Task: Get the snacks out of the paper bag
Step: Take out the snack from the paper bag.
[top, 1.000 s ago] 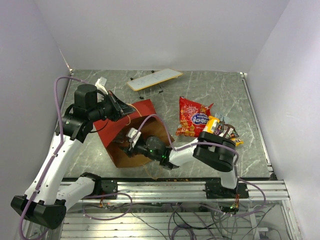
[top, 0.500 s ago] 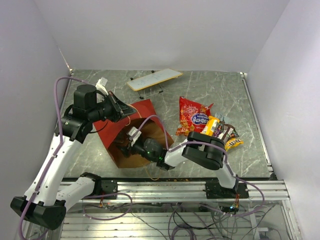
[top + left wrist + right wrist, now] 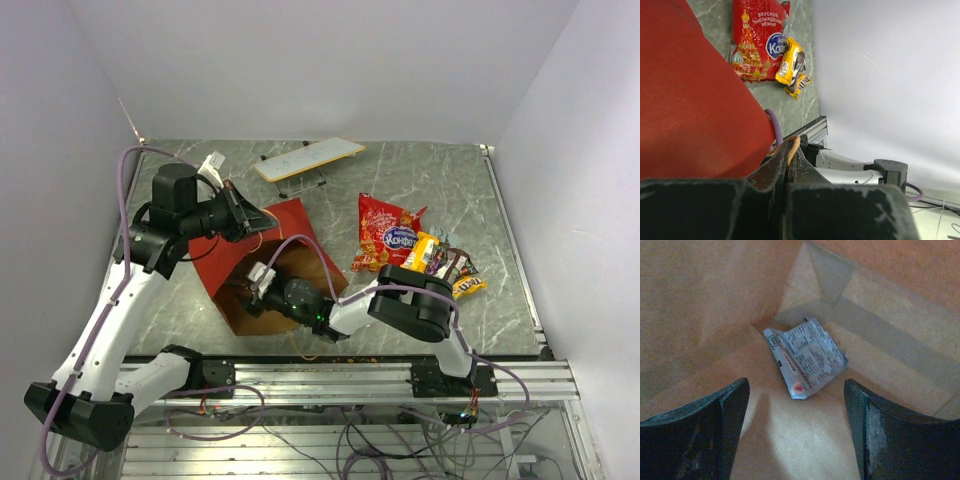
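Note:
The paper bag (image 3: 262, 250), red outside and brown inside, lies on its side with its mouth toward the right arm. My left gripper (image 3: 240, 215) is shut on its tan string handle (image 3: 793, 144) at the top rim. My right gripper (image 3: 248, 293) is inside the bag, open; in the right wrist view (image 3: 796, 390) a silver candy packet (image 3: 806, 358) lies on the bag's brown floor just ahead of the fingertips, not touched. The red chip bag (image 3: 387, 234) and several small candy packets (image 3: 446, 263) lie on the table to the right; the chip bag also shows in the left wrist view (image 3: 757, 40).
A flat white board on thin legs (image 3: 308, 158) stands at the back middle. The table's metal rail (image 3: 330, 375) runs along the near edge. White walls close in the left, back and right sides.
My right gripper has opened wider inside the bag. My left gripper has kept hold of the handle and shifted slightly sideways.

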Motion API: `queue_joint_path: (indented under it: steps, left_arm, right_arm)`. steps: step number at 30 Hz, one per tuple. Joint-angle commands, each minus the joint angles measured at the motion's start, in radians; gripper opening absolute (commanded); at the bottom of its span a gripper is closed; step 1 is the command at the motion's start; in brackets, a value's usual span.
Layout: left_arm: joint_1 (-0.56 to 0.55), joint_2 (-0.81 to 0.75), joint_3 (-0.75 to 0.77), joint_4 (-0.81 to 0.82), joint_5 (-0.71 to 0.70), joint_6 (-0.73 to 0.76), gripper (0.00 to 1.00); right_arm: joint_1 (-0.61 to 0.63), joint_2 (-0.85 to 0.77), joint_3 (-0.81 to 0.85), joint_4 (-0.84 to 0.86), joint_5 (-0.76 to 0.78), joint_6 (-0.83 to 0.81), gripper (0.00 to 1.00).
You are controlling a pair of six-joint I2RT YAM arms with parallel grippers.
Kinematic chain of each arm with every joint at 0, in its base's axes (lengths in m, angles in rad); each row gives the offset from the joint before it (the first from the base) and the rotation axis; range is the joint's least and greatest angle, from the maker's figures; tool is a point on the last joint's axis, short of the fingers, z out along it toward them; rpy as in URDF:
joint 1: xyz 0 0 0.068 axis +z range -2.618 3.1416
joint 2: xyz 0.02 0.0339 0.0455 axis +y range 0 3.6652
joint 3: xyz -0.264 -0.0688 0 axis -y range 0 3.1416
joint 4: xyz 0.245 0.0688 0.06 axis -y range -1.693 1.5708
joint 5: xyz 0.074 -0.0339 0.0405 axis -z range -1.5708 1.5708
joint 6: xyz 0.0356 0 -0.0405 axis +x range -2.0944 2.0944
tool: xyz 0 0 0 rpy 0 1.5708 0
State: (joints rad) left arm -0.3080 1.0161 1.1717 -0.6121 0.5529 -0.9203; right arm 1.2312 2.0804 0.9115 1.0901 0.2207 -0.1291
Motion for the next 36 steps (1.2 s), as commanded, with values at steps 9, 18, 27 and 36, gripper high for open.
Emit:
queue_joint_path:
  steps: [9, 18, 27, 36]
  left_arm:
    - [0.007, -0.017, 0.032, -0.013, 0.057, 0.044, 0.07]
    - [0.007, -0.002, 0.072, -0.051, 0.029, 0.061, 0.07]
    - [0.008, 0.005, 0.042, 0.003, 0.053, 0.011, 0.07]
    - [0.007, 0.012, 0.055, -0.012, 0.069, 0.003, 0.07]
  right_arm:
    - [0.007, 0.045, 0.129, -0.199, -0.145, -0.587, 0.7]
    - [0.006, -0.03, 0.038, -0.278, -0.204, -0.803, 0.63]
    - [0.004, -0.033, 0.009, -0.208, -0.225, -0.818, 0.62]
    - [-0.026, 0.098, 0.153, -0.203, -0.23, -0.829, 0.62]
